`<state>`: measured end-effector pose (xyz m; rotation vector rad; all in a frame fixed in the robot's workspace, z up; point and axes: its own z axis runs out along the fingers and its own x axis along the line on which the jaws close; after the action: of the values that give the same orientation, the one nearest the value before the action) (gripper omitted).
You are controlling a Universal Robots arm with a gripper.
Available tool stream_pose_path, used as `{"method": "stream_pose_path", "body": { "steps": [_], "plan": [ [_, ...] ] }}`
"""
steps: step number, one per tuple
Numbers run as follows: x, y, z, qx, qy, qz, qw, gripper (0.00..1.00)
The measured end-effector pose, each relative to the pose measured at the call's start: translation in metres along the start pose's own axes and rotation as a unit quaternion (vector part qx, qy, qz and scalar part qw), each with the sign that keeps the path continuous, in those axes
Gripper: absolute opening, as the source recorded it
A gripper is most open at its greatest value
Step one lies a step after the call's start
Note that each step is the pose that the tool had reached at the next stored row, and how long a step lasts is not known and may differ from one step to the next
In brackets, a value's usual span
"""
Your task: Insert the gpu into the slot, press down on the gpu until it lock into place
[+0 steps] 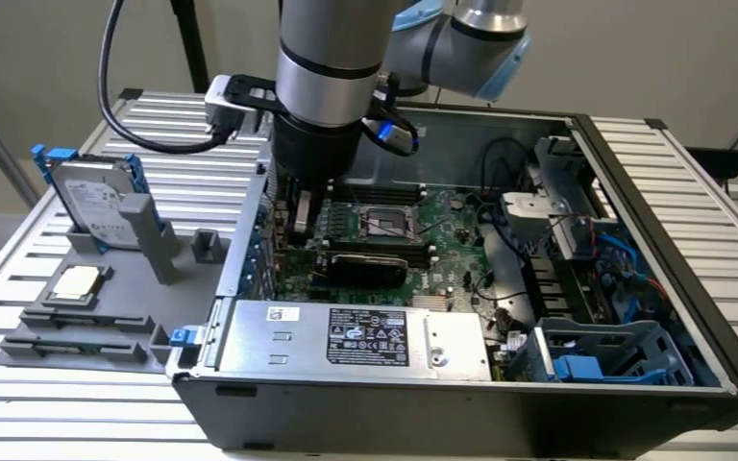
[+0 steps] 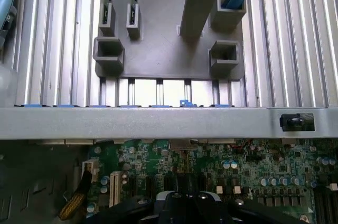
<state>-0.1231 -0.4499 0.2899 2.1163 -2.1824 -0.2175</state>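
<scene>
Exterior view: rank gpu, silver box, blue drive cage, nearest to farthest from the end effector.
1. gpu, right beside the end effector.
2. silver box, in front of the gpu.
3. blue drive cage, far at the exterior view's right.

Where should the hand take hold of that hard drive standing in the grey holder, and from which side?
Probably grip the hard drive by its upper half, across the two blue rails, coming from above. It stands on edge with its bottom sunk in the grey holder, so only the top is free.
</scene>
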Motion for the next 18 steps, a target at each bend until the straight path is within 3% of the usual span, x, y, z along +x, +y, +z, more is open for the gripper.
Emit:
{"method": "stream_pose_path", "body": {
  "steps": [4,10,12,15,18],
  "plan": [
    [0.0,0.0,-0.0007,-0.0076,0.0105,0.001,0.9999,0.11],
    [-0.0008,0.0006,-0.0034,-0.0242,0.0171,0.003,0.9996,0.11],
    [-0.0012,0.0007,-0.004,-0.0291,0.0205,0.003,0.9994,0.11],
    [-0.0029,0.0009,-0.0051,-0.0311,0.0275,0.005,0.9991,0.11],
    [-0.0041,0.0009,-0.0054,-0.0327,0.0309,0.006,0.999,0.11]
  ]
}}
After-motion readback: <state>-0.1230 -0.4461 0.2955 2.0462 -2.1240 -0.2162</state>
